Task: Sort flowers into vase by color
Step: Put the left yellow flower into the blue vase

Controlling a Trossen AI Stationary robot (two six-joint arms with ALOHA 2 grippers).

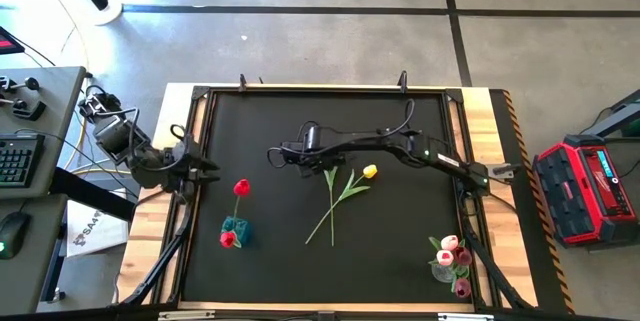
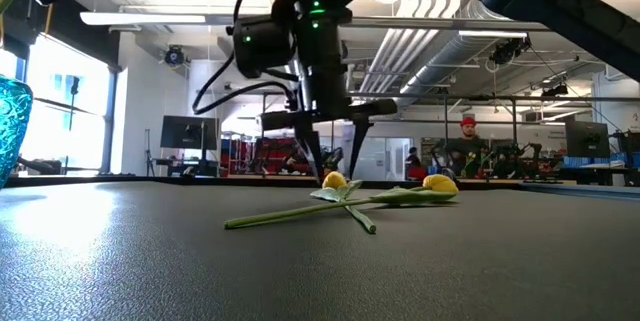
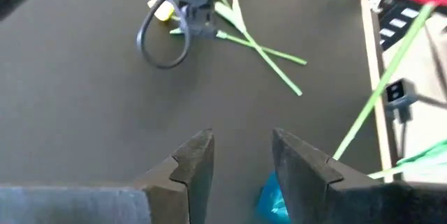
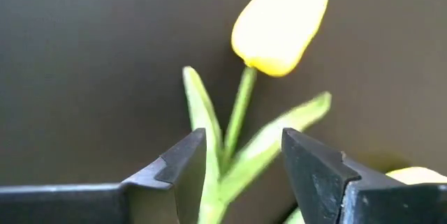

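Black matting covered the worktop (image 1: pixel 280 251), and the two crossed yellow tulips (image 1: pixel 345 193) near its middle serve as the landmark for what follows.

Far to the left of those tulips, at the worktop's left edge, the left pincer (image 1: pixel 205 168) waited with its fingers (image 3: pixel 192 165) spread and nothing between them. Between that pincer and the yellow tulips stood a teal vase (image 1: pixel 236 229) holding red tulips (image 1: pixel 241 188), one bud raised on its stem and another low by the vase's rim.

The yellow tulips lay flat on the matting, their green stems crossing. In the high view one bud (image 1: pixel 370 171) showed clearly to the right, while the other sat under the right arm. In the low view both buds (image 2: pixel 335 180) could be seen, with the leaves between them.

The right pincer (image 2: pixel 335 166) hung directly over the yellow tulips, fingertips (image 2: pixel 313 151) pointing down on either side of the nearer bud, close to the matting. Its fingers were spread; in the right wrist view a stem and leaves (image 4: pixel 237 133) ran up between them to a yellow bud, but the fingers were not pinching it.

Well to the right of the yellow tulips, near the worktop's front right corner, a clear vase (image 1: pixel 443 271) held pink tulips (image 1: pixel 455 256).
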